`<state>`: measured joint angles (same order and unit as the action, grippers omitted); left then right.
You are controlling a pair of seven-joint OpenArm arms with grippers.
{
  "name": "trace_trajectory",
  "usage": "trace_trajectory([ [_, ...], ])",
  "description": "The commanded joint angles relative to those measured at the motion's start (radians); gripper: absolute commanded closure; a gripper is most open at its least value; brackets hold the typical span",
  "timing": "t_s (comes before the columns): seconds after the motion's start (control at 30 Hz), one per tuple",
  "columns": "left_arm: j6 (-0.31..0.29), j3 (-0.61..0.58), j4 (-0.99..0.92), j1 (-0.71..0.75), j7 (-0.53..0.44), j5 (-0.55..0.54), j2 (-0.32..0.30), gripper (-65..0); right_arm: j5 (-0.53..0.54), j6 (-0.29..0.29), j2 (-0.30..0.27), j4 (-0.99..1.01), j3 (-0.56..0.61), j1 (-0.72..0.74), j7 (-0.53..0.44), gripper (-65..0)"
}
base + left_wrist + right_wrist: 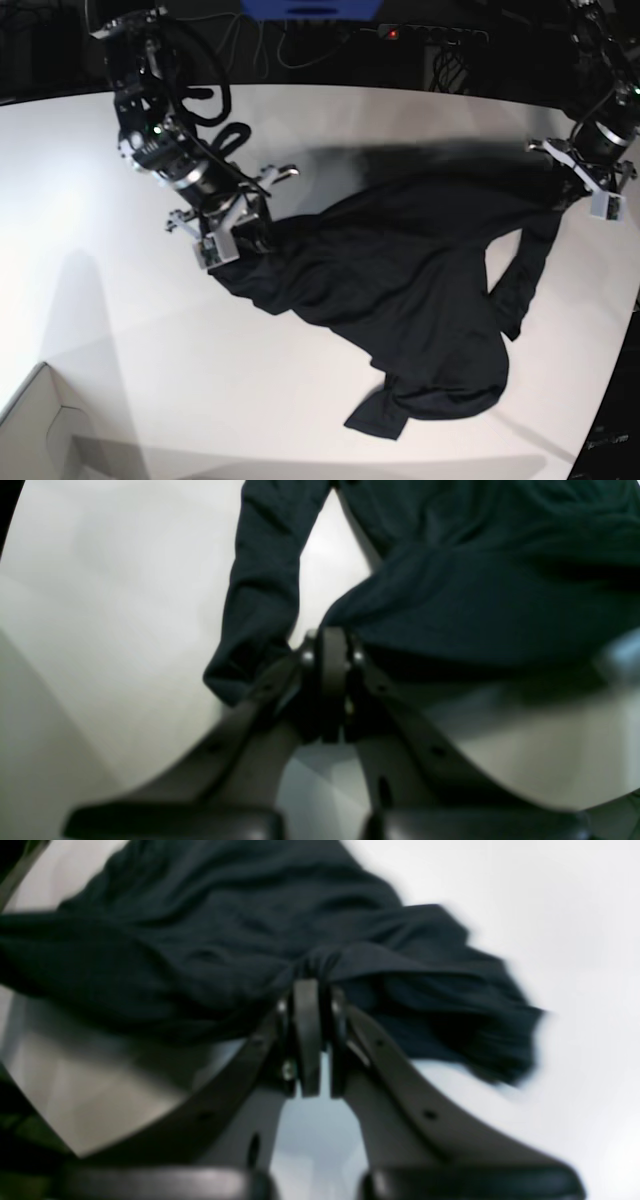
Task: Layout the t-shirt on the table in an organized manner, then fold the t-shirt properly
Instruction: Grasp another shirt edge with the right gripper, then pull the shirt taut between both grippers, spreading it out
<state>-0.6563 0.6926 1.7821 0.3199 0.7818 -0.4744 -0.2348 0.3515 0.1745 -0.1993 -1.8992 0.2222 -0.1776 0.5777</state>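
The black t-shirt [400, 270] lies crumpled across the white table [150, 350], stretched between both arms, with one sleeve trailing toward the near edge. My right gripper [243, 237] is at the shirt's left end; in the right wrist view it [312, 985] is shut on a bunched fold of the t-shirt [200, 940]. My left gripper [577, 193] is at the far right; in the left wrist view it [332, 632] is shut on an edge of the t-shirt [475, 605], and a sleeve hangs to its left above the table [125, 605].
A pale cardboard box corner [40, 430] juts in at the near left. Cables and a power strip [430, 33] run behind the table's far edge. The table's curved edge falls away at the right, close to the left arm.
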Motion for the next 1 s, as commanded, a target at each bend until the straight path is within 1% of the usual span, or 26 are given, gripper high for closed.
trace_trajectory([
  [0.0,-0.004,0.003,0.019,0.0,-0.02,-0.016,0.004,-0.1,0.011,0.004,-0.009,-0.038,-0.013,-0.027,-0.017,0.0],
  [0.13,-0.004,-0.003,0.019,0.025,-0.02,-0.016,0.013,-0.1,0.011,0.004,-0.018,-0.109,-0.071,-0.167,-0.018,0.0],
  [0.27,-0.004,-0.004,0.019,0.023,-0.02,-0.017,0.015,-0.1,0.011,0.004,-0.013,-0.119,-0.097,-0.268,-0.02,0.0],
  [0.33,-0.004,-0.004,0.019,0.02,-0.02,-0.017,0.015,-0.1,0.011,0.004,-0.013,-0.119,-0.097,-0.316,-0.041,0.0],
  [0.43,-0.004,-0.004,0.019,0.015,-0.02,-0.017,0.015,-0.1,0.011,0.004,-0.013,-0.115,-0.089,-0.383,-0.101,0.0],
  [0.63,-0.004,-0.004,-0.014,-0.072,-0.02,-0.016,0.015,-0.3,0.004,0.004,-0.021,-0.062,-0.102,-0.403,-0.109,0.0],
  [0.87,-0.004,0.002,-0.061,-0.16,-0.02,-0.016,0.013,-0.6,0.004,0.004,-0.021,0.01,-0.197,-0.412,-0.109,0.0],
  [0.93,-0.004,-0.001,-0.072,-0.178,-0.02,-0.016,0.012,-2.2,0.004,0.004,-0.021,0.02,-0.215,-0.422,-0.114,0.0],
  [0.97,-0.004,0.002,-0.072,-0.186,-0.02,-0.016,0.012,-4.3,0.004,0.004,-0.021,0.022,-0.228,-0.425,-0.114,0.0],
])
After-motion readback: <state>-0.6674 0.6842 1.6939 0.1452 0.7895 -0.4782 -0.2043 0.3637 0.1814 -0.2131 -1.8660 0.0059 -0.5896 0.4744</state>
